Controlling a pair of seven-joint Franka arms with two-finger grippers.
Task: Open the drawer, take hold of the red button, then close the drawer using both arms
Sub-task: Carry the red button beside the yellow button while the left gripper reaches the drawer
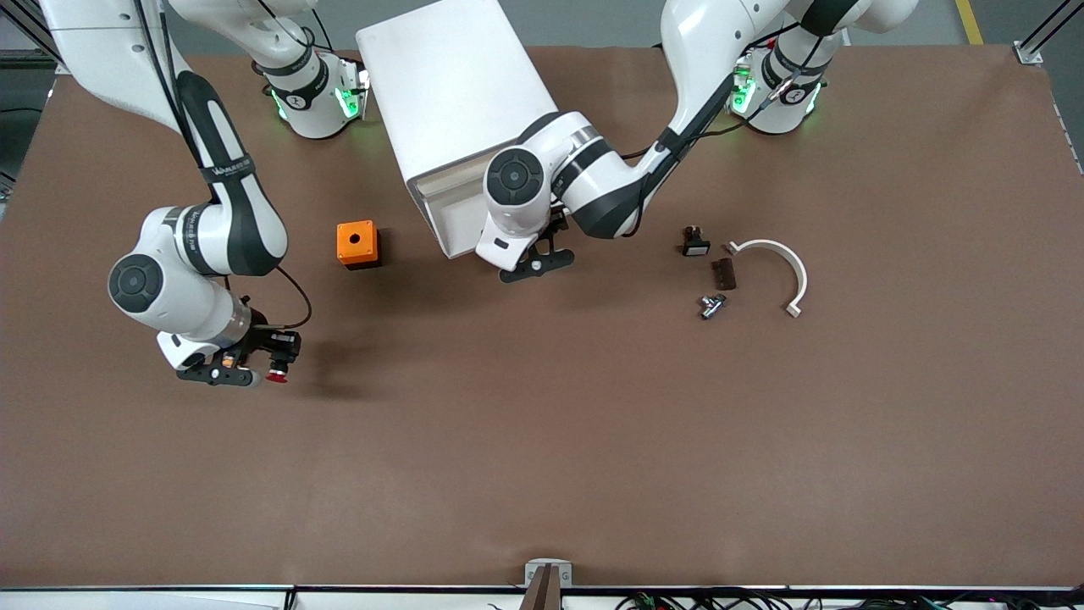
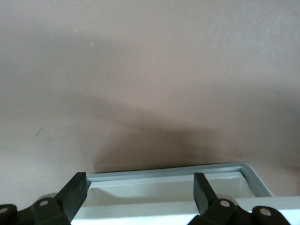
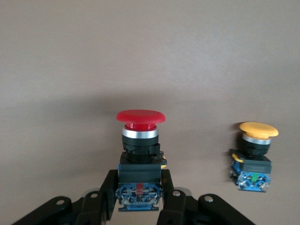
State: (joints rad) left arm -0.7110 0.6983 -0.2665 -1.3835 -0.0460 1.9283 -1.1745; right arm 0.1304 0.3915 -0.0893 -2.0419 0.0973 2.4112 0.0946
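I am holding the red button [image 3: 139, 154] in my right fingers [image 1: 251, 370], pressed on the two sides of its blue rear block, red cap pointing away from my wrist. They are hanging over the brown worktop [image 1: 593, 440], nearer the front camera than the orange box [image 1: 356, 244] and toward the right arm's end from it. In my right wrist view a second button with a yellow cap [image 3: 255, 154] is showing just beside the red one, apart from it; it is a small yellow spot by my right gripper in the front view.

My left fingers [image 1: 537, 264] are spread wide with nothing between them, hovering at the front edge of the white drawer cabinet [image 1: 457, 110], which is standing toward the left arm's end from the orange box. The left wrist view is showing the grey rim of the drawer [image 2: 173, 174], slid open, its pale inside visible between the two pads [image 2: 202, 192].
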